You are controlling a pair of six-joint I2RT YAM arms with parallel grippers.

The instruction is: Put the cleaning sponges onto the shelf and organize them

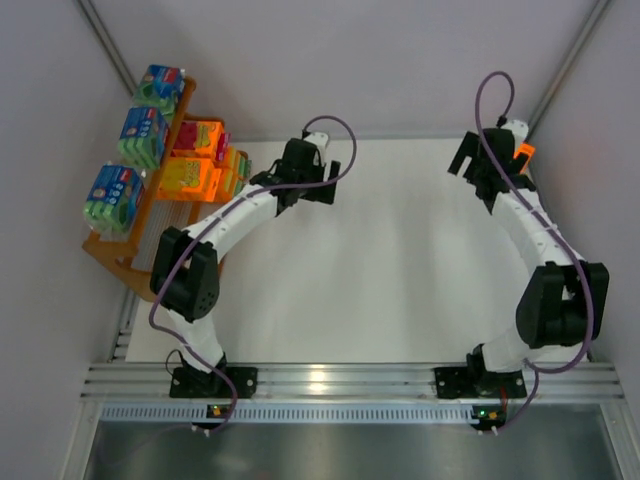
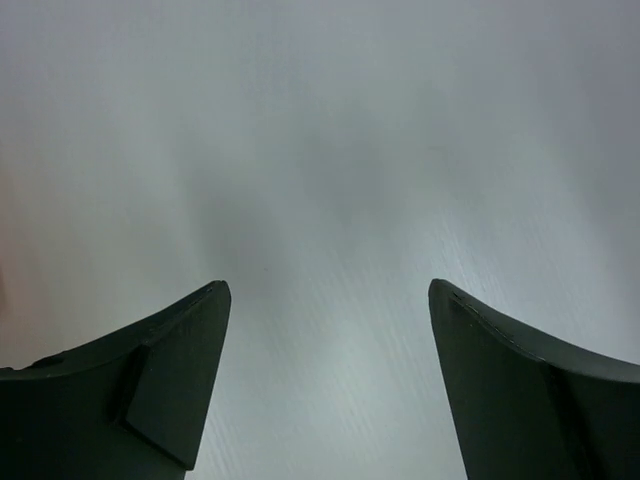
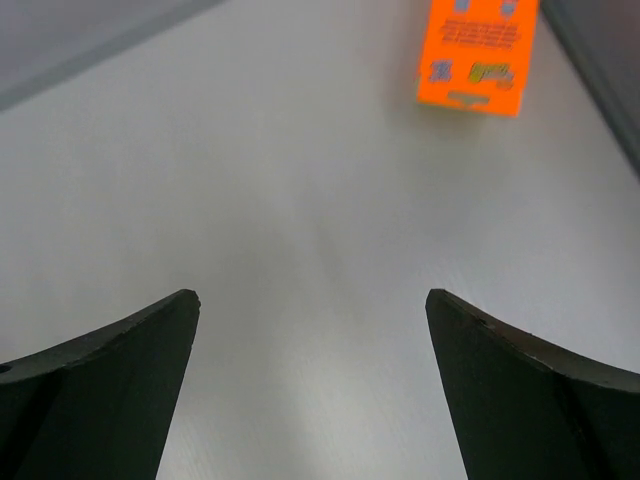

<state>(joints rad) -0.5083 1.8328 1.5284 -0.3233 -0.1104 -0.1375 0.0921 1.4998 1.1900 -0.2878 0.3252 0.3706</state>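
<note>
The orange stepped shelf (image 1: pixel 112 255) stands at the far left against the wall. Three blue-green sponge packs (image 1: pixel 141 137) sit on its top tier. Several orange sponge packs (image 1: pixel 186 178) sit on the tier below. One orange pack (image 1: pixel 524 153) lies on the table at the far right; it also shows in the right wrist view (image 3: pixel 477 55). My left gripper (image 1: pixel 300 178) is open and empty over bare table, just right of the shelf (image 2: pixel 330 300). My right gripper (image 1: pixel 480 165) is open and empty, just left of the loose pack (image 3: pixel 312 300).
White walls close the table on the left, back and right. A metal rail (image 1: pixel 340 380) runs along the near edge with both arm bases on it. A dark wall edge (image 3: pixel 600 70) lies right of the loose pack.
</note>
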